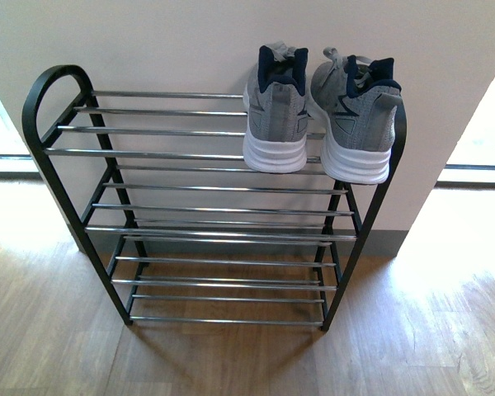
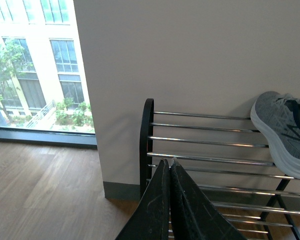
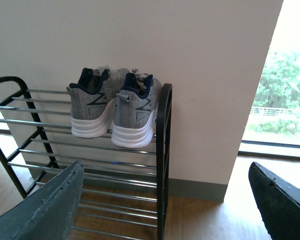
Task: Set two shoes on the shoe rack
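Grey sneakers [image 1: 276, 115] sit on the top tier of the rack [image 1: 56, 71] at 2 o'clock in the front view, heels jutting over its front edge, so an arm's bump could topple them; left gripper [image 2: 169, 165] is pinched closed, right gripper [image 3: 166, 167] gapes wide, both empty.
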`<state>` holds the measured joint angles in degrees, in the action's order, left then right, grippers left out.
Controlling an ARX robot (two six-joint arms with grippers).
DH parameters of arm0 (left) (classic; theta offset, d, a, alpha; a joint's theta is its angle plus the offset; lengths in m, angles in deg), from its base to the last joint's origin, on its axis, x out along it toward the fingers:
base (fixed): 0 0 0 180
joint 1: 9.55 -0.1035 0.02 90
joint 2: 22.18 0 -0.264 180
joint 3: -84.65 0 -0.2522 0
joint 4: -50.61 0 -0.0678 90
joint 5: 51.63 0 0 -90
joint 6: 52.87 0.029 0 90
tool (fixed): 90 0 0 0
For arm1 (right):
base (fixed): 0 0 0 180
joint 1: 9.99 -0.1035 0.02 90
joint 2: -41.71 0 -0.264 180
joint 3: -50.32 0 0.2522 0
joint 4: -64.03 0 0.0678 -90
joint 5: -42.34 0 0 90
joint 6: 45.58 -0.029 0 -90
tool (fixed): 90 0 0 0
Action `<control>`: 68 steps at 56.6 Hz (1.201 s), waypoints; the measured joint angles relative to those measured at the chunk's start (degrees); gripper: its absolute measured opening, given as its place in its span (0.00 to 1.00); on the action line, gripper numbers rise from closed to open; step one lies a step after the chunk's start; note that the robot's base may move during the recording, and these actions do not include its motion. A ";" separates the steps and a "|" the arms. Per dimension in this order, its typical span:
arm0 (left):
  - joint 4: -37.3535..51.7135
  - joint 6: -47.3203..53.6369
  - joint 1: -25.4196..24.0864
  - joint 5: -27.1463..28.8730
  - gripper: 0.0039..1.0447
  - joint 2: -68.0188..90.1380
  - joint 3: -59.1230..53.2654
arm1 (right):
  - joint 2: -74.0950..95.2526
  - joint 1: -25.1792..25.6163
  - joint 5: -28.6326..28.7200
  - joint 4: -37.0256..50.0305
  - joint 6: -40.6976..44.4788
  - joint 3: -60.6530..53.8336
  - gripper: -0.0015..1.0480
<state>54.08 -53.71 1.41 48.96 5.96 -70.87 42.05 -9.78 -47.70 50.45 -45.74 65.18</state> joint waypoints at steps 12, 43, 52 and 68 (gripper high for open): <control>-0.83 0.17 -3.54 -3.39 0.01 -4.46 -3.54 | 0.00 0.00 0.00 0.00 0.00 0.02 0.91; -6.25 0.24 -10.73 -10.49 0.01 -14.78 -8.17 | -0.02 0.00 0.00 0.00 0.00 0.00 0.91; -6.51 0.26 -10.73 -10.58 0.01 -17.33 -9.92 | -0.02 0.00 0.07 0.00 0.00 0.00 0.91; -17.29 0.26 -10.78 -10.56 0.01 -27.15 -9.92 | -0.02 0.00 0.07 -0.02 0.00 0.02 0.91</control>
<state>36.80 -53.45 -9.37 38.40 -21.18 -80.79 42.03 -9.78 -47.63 50.43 -45.74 65.20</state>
